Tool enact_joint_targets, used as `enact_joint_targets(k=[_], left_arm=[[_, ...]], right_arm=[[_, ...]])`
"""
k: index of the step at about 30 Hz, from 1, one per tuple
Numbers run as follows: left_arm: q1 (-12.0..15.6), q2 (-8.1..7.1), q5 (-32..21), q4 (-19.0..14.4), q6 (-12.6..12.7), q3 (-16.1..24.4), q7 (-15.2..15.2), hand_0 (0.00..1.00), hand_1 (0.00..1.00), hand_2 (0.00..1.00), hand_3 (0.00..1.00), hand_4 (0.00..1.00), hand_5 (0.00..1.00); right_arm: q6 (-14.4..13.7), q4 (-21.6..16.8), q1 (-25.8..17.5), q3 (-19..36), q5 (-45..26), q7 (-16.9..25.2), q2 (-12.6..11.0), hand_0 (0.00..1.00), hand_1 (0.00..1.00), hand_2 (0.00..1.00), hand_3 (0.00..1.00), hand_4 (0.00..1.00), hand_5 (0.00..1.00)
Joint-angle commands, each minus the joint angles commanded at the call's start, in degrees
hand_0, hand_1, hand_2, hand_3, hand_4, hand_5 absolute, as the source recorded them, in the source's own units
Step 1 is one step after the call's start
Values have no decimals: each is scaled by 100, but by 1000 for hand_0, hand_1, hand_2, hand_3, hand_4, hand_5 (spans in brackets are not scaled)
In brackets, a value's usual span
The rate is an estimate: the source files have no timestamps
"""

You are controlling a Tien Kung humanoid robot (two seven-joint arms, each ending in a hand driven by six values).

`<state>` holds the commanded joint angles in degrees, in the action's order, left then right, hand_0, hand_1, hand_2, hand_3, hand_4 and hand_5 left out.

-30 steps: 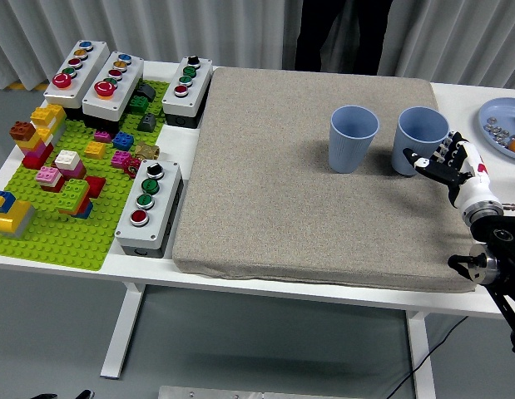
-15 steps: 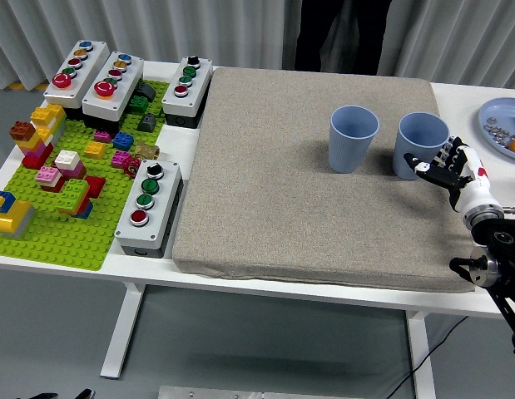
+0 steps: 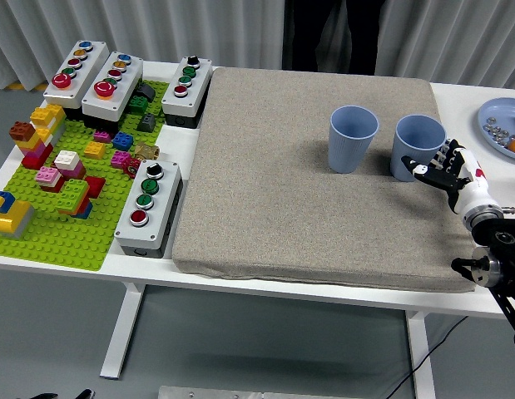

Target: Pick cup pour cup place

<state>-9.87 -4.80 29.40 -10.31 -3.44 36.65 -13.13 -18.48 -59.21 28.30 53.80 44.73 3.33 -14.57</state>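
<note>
Head view: right hand [image 3: 447, 165] touching right cup [image 3: 418, 145], left cup [image 3: 353, 138] just beside.

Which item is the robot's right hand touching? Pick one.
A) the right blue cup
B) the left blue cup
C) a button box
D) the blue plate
A: the right hand has its fingers curled against the side of the right blue cup.

A narrow gap separates the two cups [image 3: 354, 138] [image 3: 417, 147]; the mat [image 3: 265, 191] leftward lies bare.
</note>
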Motion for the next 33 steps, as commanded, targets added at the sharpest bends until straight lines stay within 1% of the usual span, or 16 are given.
enact_joint_targets(k=[4,5,16,17,20,22,23,28,33], left_arm=[[17,0,16,0,1,15,-2,780,788,852,733,509,971],[20,0,10,0,3,12,-1,779,787,852,733,509,972],[47,-5,46,0,3,39,-8,780,788,852,733,510,972],[50,-5,48,0,5,44,-7,780,787,852,733,509,972],[49,-6,58,0,4,57,-7,780,787,852,733,509,972],[45,-7,46,0,10,64,-1,780,787,852,733,509,972],[44,-7,45,0,10,64,0,780,787,852,733,510,973],[39,-18,34,0,7,71,4,780,787,852,733,510,973],[48,-26,73,0,10,130,4,780,787,851,732,509,971]], right_arm=[[52,5,-15,39,84,-61,-6,897,808,801,818,758,111],[63,5,-16,47,88,-68,-9,918,842,900,903,808,135],[149,-50,-49,107,204,-186,-46,920,844,905,905,823,145],[162,-64,-57,115,224,-208,-60,934,859,934,911,829,149],[174,-106,-76,129,259,-254,-88,934,859,934,911,829,149],[202,-168,-110,149,306,-312,-136,934,859,934,911,829,149],[205,-173,-113,151,310,-316,-140,930,864,949,918,835,157],[224,-364,-224,258,383,-393,-305,930,864,949,918,835,157],[224,-692,-423,342,434,-460,-509,934,867,948,919,836,160]])
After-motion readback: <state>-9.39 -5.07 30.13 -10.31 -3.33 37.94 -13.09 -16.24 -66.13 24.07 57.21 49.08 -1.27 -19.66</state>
